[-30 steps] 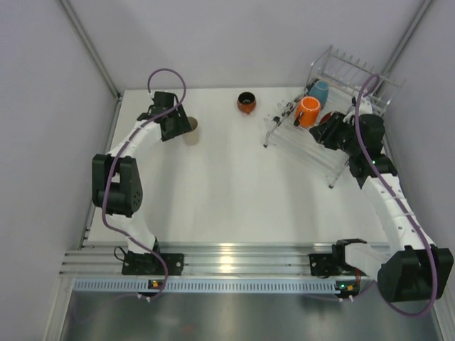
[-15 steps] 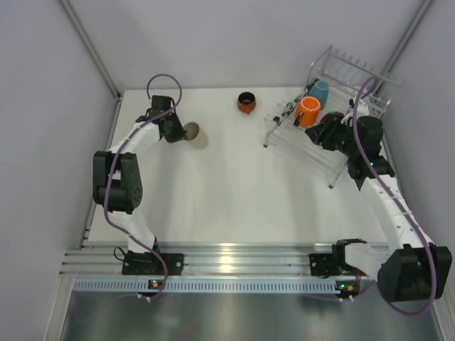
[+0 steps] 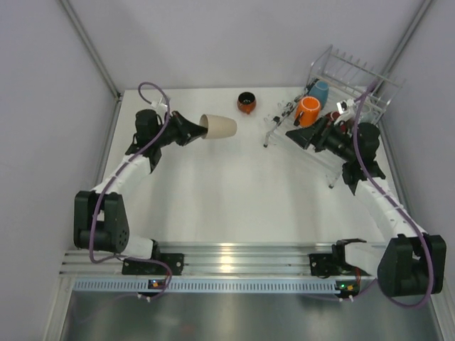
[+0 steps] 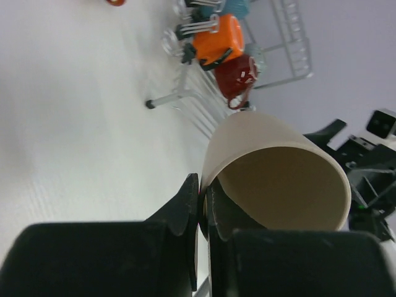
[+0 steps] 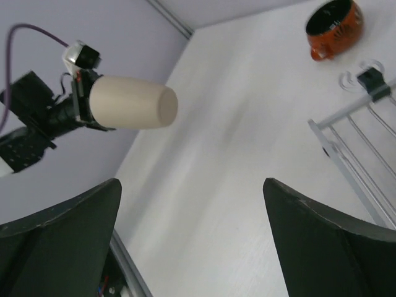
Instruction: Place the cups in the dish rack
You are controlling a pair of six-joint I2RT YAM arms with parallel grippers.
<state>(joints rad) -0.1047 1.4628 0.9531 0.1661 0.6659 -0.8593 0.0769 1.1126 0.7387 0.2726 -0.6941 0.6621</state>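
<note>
My left gripper [image 3: 193, 131] is shut on the rim of the beige tumbler [image 3: 220, 126], one finger inside and one outside. It holds the tumbler on its side above the table, mouth toward the gripper [image 4: 203, 198]; the tumbler [image 4: 278, 179] shows right of centre in the left wrist view. The dish rack [image 3: 350, 72] stands at the back right with an orange mug [image 3: 308, 111], a light blue cup [image 3: 320, 91] and a red mug [image 4: 237, 75] in it. A dark-and-orange cup [image 3: 247, 102] sits on the table at the back. My right gripper [image 3: 295, 135] hangs open and empty at the rack's front left corner.
The rack's wire edge [image 5: 359, 154] runs along the right of the right wrist view, the dark-and-orange cup [image 5: 334, 25] beyond it. Grey walls close the table at the back and sides. The arms' rail [image 3: 227, 259] lies at the near edge.
The left gripper shut on the tumbler, lifted it off the table, tipped it sideways and carried it right. The right gripper opened and drew back left from the rack.
</note>
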